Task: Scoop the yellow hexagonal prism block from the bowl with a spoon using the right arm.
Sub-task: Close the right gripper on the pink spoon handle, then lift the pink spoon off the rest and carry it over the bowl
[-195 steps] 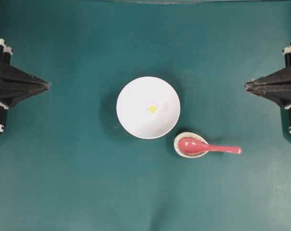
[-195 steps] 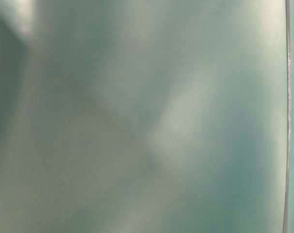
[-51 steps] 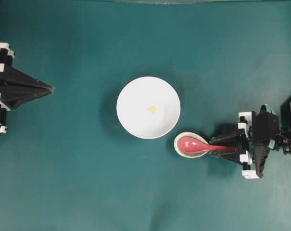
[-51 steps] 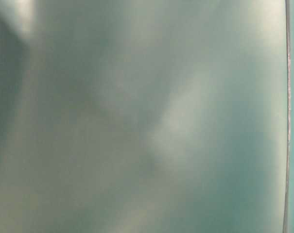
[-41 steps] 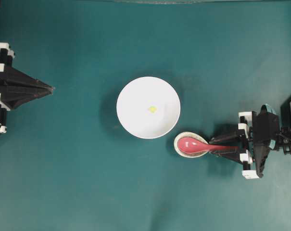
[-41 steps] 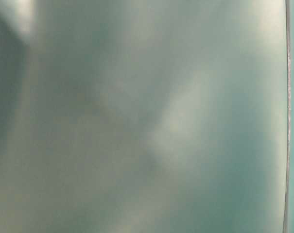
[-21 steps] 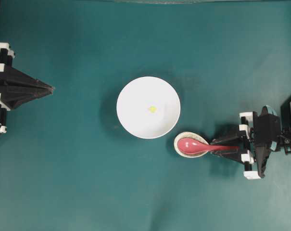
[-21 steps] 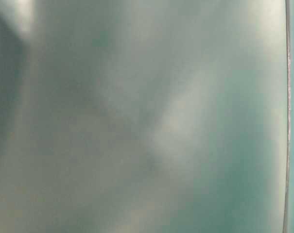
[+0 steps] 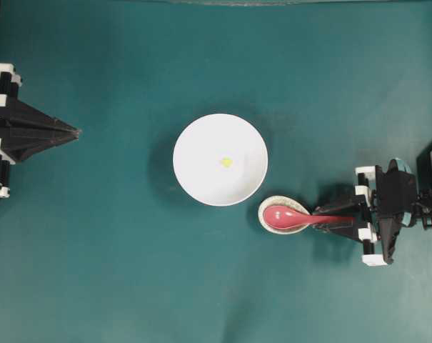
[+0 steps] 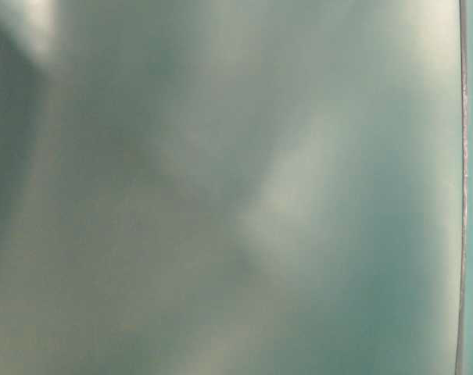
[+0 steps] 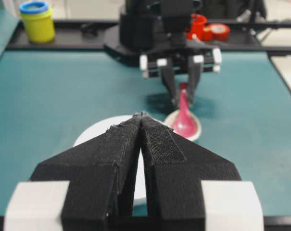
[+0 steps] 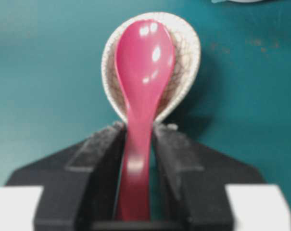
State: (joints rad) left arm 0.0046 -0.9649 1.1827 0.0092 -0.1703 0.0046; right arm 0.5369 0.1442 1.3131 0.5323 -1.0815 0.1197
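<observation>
Teal table [image 9: 116,271] carries bowl [image 9: 201,179] and spoon [image 12: 143,72], right hand [image 12: 138,144] fingers flanking its handle, left hand [image 11: 141,117] together.

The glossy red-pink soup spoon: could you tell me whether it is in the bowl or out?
Out. The glossy red-pink soup spoon lies with its scoop in the small speckled spoon rest, beside the large white bowl.
</observation>
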